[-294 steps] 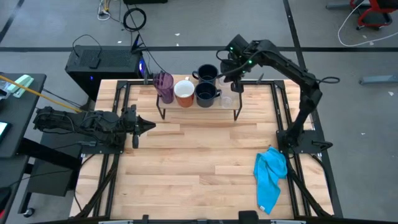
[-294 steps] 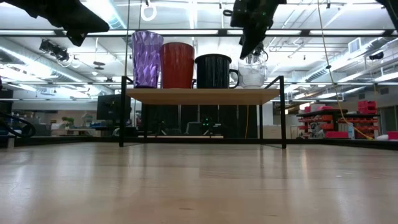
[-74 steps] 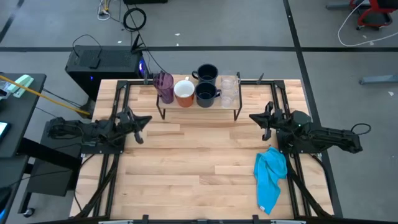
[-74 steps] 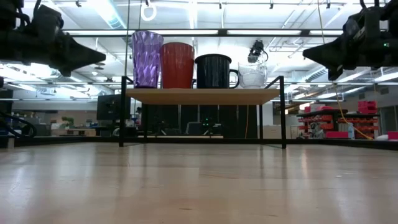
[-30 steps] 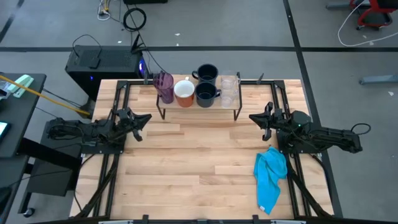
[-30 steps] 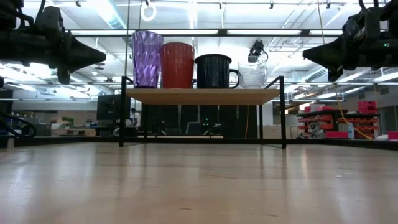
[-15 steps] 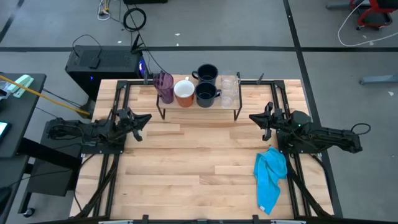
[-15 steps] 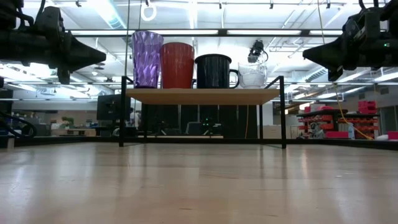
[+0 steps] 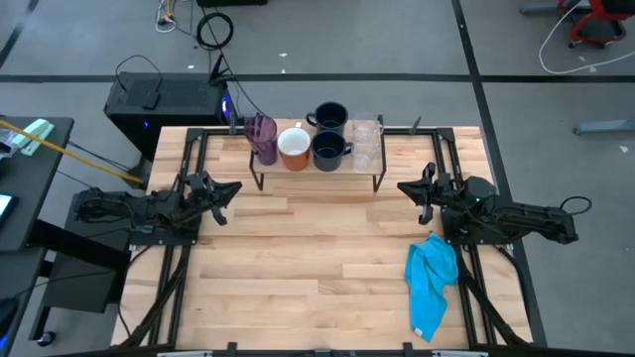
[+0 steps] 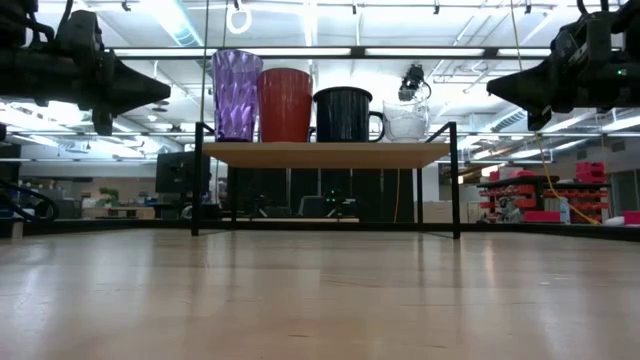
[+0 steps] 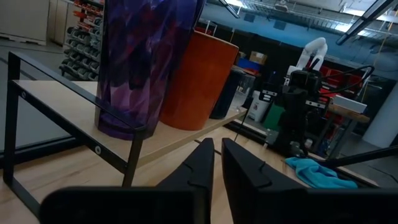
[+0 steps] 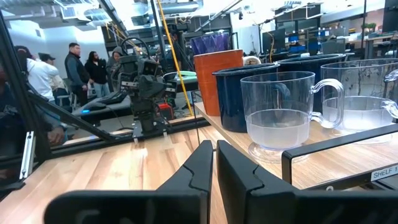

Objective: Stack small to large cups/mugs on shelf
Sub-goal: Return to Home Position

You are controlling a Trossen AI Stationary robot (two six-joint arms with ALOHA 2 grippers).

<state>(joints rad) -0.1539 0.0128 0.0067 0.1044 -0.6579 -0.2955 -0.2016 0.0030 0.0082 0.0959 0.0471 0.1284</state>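
Parking both arms is your step now: the left gripper (image 9: 233, 187) and right gripper (image 9: 404, 186) hover clenched and empty at opposite counter (image 9: 317, 258) edges. The cups (image 10: 285, 105) stand together on the shelf (image 10: 320, 153). In my judgement, you only need to settle at home.

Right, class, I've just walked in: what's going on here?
Nothing is being handled. The left arm and right arm sit folded at opposite sides of the table, jaws shut and empty. On the shelf stand a purple tumbler, an orange mug with a white inside, a dark mug and a clear cup in a row; a second dark mug and a second clear cup stand behind them. A blue cloth lies on the table near the right arm.
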